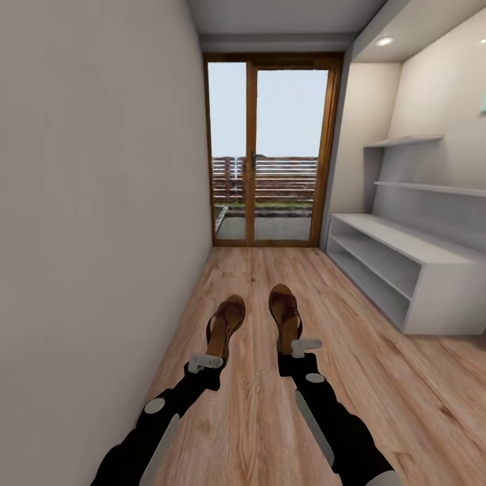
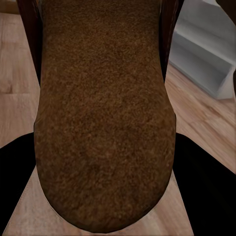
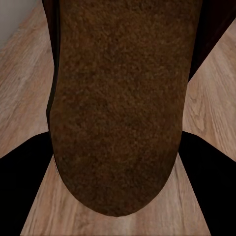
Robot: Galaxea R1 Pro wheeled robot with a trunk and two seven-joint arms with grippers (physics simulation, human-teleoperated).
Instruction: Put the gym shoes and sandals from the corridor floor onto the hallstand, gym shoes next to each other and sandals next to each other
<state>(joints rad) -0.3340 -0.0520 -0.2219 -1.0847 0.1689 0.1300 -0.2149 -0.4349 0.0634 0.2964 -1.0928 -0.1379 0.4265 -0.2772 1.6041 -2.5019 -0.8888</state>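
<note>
each claw (image 1: 206, 362) (image 1: 305, 346) grips a sandal (image 1: 225, 326) (image 1: 285, 314); hallstand (image 1: 405, 260) right, wall (image 1: 94, 202) close left.

Both arms out front, each gripper clamped on a sandal.
We have the left gripper (image 1: 206, 362) and right gripper (image 1: 305, 345) extended forward side by side; in both wrist views we see dark fingers (image 2: 14, 182) (image 3: 19, 172) flanking each sandal's heel end, closed on it.
</note>
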